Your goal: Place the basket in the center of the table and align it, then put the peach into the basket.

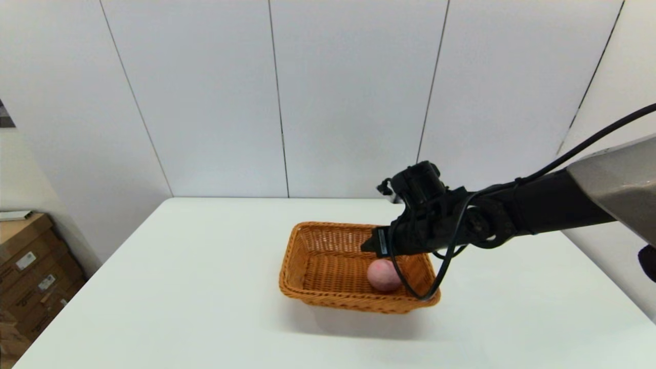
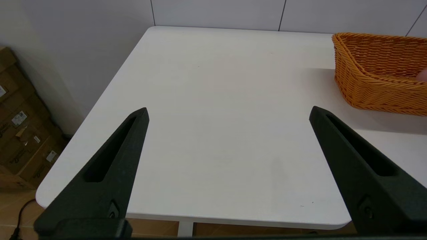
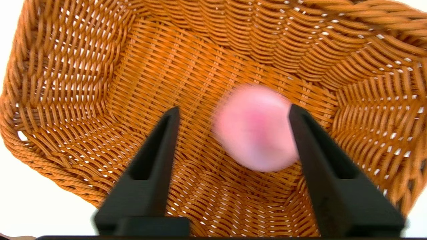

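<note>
The orange-brown wicker basket [image 1: 328, 266] stands near the middle of the white table [image 1: 179, 287]. Inside it, by its near right corner, lies the pale-pink peach [image 1: 384, 275]. My right gripper [image 1: 370, 245] hangs just above the basket's right half, over the peach. In the right wrist view this gripper [image 3: 233, 111] is open, the blurred peach [image 3: 255, 128] sits loose between and below its fingers on the basket floor [image 3: 160, 76]. My left gripper [image 2: 228, 111] is open over bare table to the left of the basket [image 2: 377, 80], holding nothing.
Cardboard boxes [image 1: 25, 271] are stacked on the floor beyond the table's left edge. A panelled white wall runs behind the far edge. The right arm's cable [image 1: 441, 271] loops down over the basket's right rim.
</note>
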